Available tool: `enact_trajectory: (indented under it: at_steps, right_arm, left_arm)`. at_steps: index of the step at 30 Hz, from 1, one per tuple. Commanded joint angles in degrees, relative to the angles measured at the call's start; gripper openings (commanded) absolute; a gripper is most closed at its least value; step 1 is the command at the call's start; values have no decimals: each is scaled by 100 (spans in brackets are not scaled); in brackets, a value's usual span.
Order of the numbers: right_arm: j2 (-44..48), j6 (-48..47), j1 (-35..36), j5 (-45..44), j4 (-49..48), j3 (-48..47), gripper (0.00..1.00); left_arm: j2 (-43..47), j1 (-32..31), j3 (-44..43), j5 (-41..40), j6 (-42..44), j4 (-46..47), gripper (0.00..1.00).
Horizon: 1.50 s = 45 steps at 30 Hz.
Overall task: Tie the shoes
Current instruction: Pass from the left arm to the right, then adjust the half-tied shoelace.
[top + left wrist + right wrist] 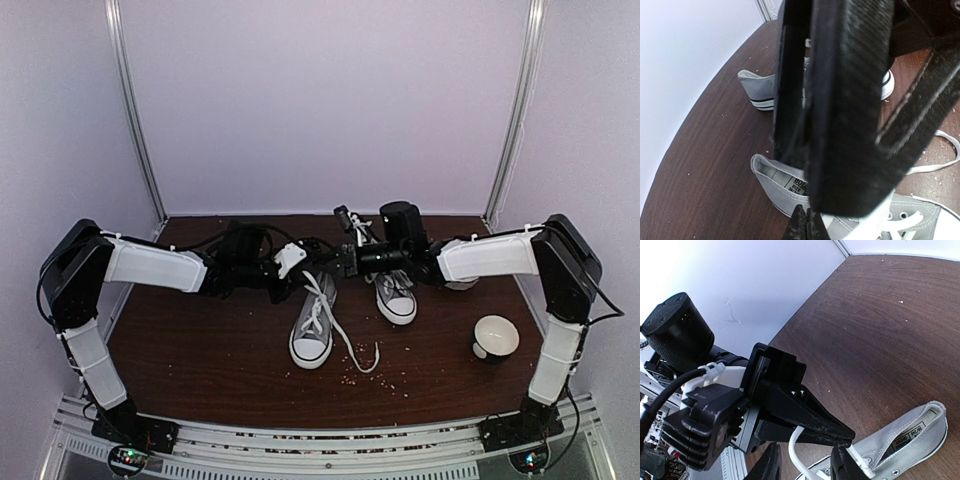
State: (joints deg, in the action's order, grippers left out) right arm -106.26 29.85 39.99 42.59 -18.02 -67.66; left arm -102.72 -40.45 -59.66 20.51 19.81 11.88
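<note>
Two grey shoes with white toe caps stand mid-table: the nearer shoe [312, 335] and the farther one [396, 296]. A long white lace [358, 358] trails from the nearer shoe onto the table. My left gripper [318, 268] hovers over that shoe's heel end, and its fingers [805, 412] are pinched shut on a white lace [796, 447]. My right gripper [807, 466] meets it tip to tip, open, one finger on each side of that lace. In the left wrist view my left gripper [807, 226] is shut above the shoe's heel [771, 184], and the right gripper's black body [850, 100] blocks most of the view.
A white bowl [495, 337] sits at the near right of the brown table [200, 350]. Small crumbs [385, 378] are scattered in front of the shoes. White walls and metal corner posts [135, 110] close in the back and sides.
</note>
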Motion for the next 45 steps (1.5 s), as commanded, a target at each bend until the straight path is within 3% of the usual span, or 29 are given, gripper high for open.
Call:
enact_trajectory:
  at_steps: [1, 12, 18, 19, 23, 27, 36, 41, 45]
  right_arm:
    - [-247, -42, 115, 66, -137, -239, 34]
    - [-494, 115, 236, 290, -298, -256, 32]
    - [-493, 206, 244, 203, -371, -189, 0]
    - [-462, 264, 238, 197, -424, -170, 0]
    - [-333, 644, 291, -37, -762, 45, 0]
    - [-134, 1091, 450, -606, -1350, 479, 0]
    - [-311, 1675, 661, -1964, -2638, 795, 0]
    - [-408, 1665, 668, -2254, -2766, 842, 0]
    - [-406, 1657, 673, -2269, -2807, 900, 0]
  left_arm:
    - [4, 20, -55, -13, -43, 92, 0]
    - [-35, 19, -157, 1, -30, -16, 0]
    - [-38, 17, -173, 14, -15, -82, 0]
    - [-31, 21, -178, 22, -1, -119, 2]
    - [154, 25, -105, -140, -42, -253, 37]
    - [534, 37, 438, 7, -332, 109, 53]
    - [461, 238, 713, 1235, -1316, 806, 64]
    - [206, 309, 735, 1122, -2301, 1579, 75]
    - [-81, 305, 558, 873, -2613, 1740, 74]
